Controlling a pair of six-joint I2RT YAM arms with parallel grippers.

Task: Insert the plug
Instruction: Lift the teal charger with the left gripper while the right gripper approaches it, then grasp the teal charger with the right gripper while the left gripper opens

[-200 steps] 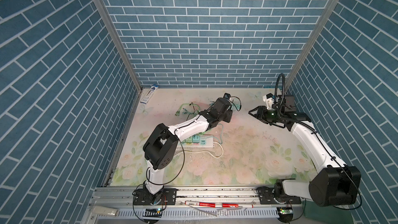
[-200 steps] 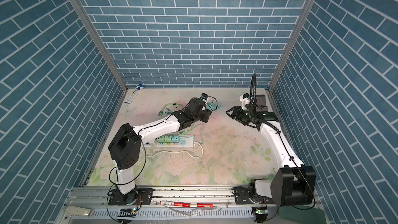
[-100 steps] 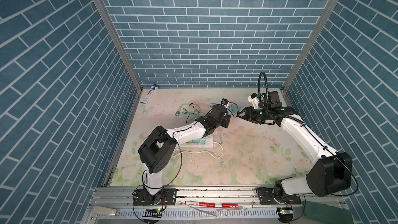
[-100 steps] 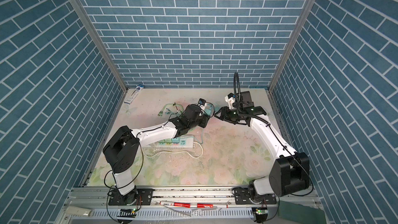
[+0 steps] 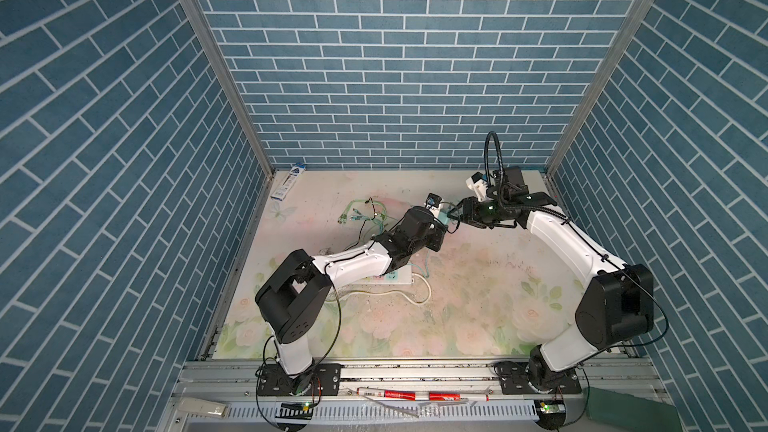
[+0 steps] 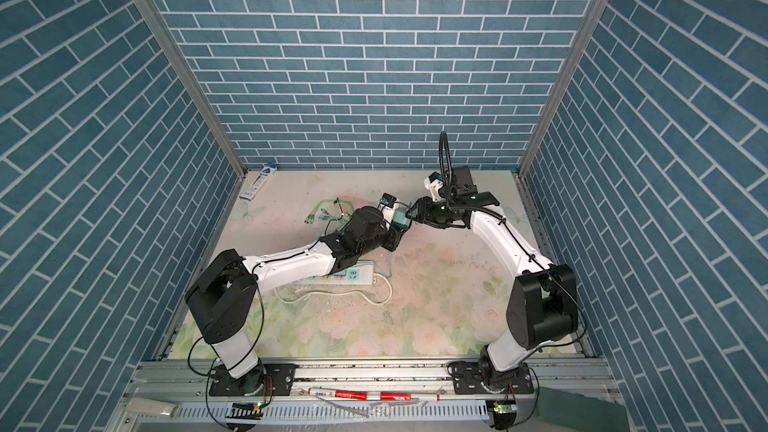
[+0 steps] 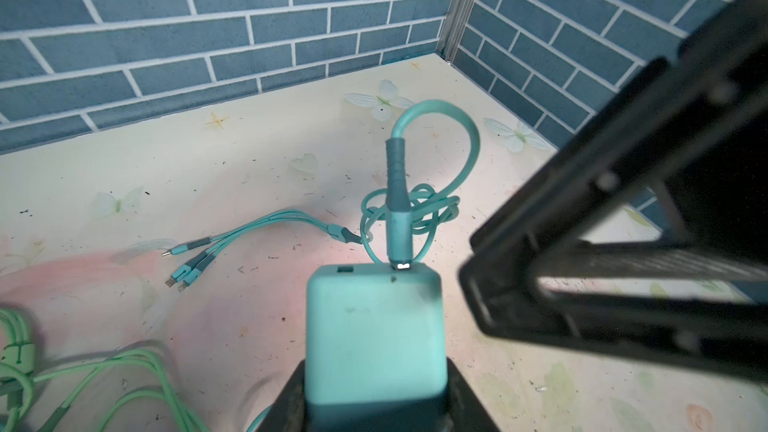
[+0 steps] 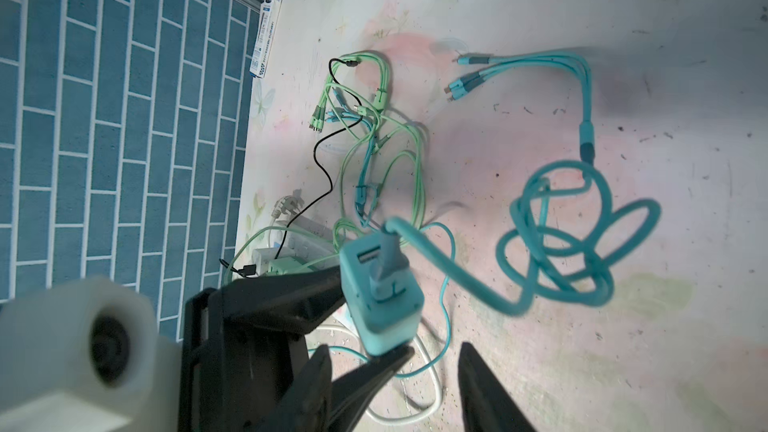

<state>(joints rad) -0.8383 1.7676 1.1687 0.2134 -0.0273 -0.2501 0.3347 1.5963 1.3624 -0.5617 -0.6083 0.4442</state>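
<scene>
My left gripper (image 5: 443, 221) is shut on a teal charger block (image 7: 374, 334), held above the table in both top views. A teal cable's plug (image 7: 398, 238) sits in one port of the block (image 8: 380, 284); its coil (image 8: 573, 251) lies on the mat. My right gripper (image 5: 457, 216) stands open right beside the block, and its fingers (image 8: 486, 388) are near the block's plug end without touching it. The white power strip (image 6: 353, 278) lies flat under my left forearm, partly hidden by it.
A tangle of pale green cables (image 5: 361, 218) lies behind the left arm, with a black wire through it. A slim box (image 5: 286, 184) leans at the back left wall. The strip's white cord (image 5: 415, 297) loops toward the front.
My right gripper has swung left across the table and now sits beside the charger block. The left gripper, still holding the block, has shifted slightly toward the front.
</scene>
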